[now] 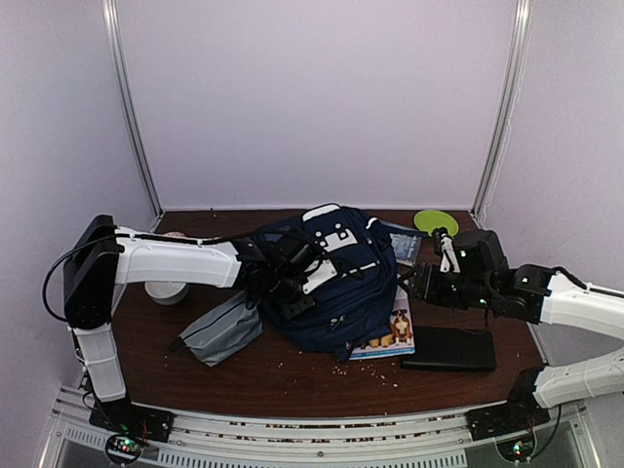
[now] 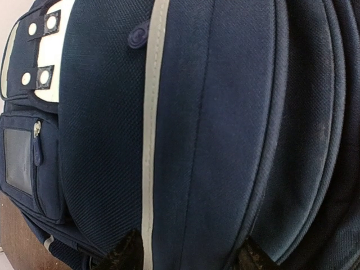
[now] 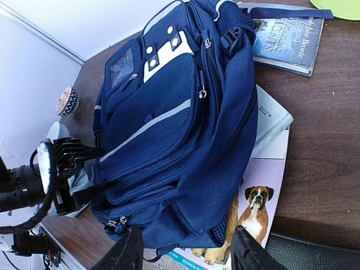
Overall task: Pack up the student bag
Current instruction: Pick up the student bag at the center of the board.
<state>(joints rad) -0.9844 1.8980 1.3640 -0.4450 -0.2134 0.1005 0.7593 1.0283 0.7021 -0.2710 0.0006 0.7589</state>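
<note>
The left end effector [image 2: 189,257], jaws spread wide and empty, sits against the large navy-blue striped fabric student bag [image 1: 336,288] directly ahead of it. The bag lies mid-tabletop [image 1: 292,369], long axis crosswise to both arms, white-patched end pointing away. The right end effector [image 3: 185,254], released, faces it from slightly farther off.

Pale lilac walls [image 1: 312,97], dark wooden table [image 1: 292,375]

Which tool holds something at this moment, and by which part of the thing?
Right tool: nothing, jaws open, apart from the student bag. Left tool: jaws spread against the bag's striped front; a grip cannot be told.
</note>
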